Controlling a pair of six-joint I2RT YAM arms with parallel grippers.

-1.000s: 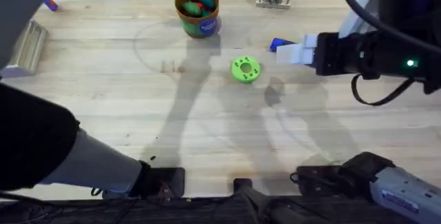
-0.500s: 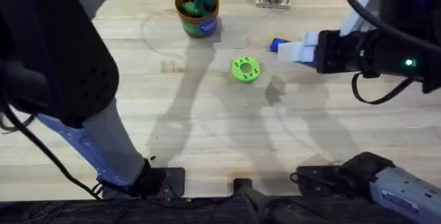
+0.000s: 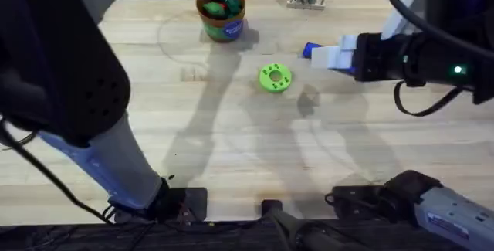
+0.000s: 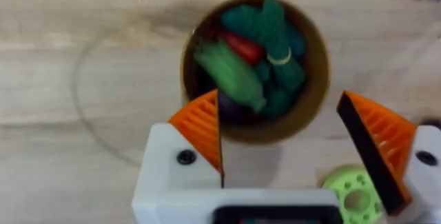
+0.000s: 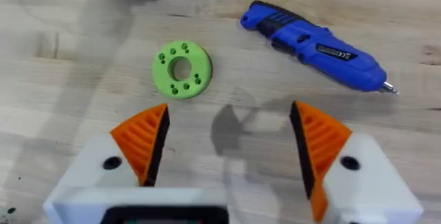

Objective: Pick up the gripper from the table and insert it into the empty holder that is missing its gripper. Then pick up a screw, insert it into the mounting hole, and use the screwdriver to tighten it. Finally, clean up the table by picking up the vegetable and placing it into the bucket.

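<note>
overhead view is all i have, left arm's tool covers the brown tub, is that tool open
Observer: Yes. The left tool is open, with its orange ribbed pads spread apart above the small round brown bucket.
Operator: whats in the tub
Observer: Green and red toy vegetables, among them a slim dark-green leafy vegetable with a pale band around it.
Operator: right arm hides most of the blue screwdriver, how does it lie
Observer: The bright blue pen-shaped screwdriver lies flat on the wooden table, its metal tip pointing away from the green ring-shaped disc.
Operator: right tool holding anything
Observer: No. The right tool is open and empty.
</note>
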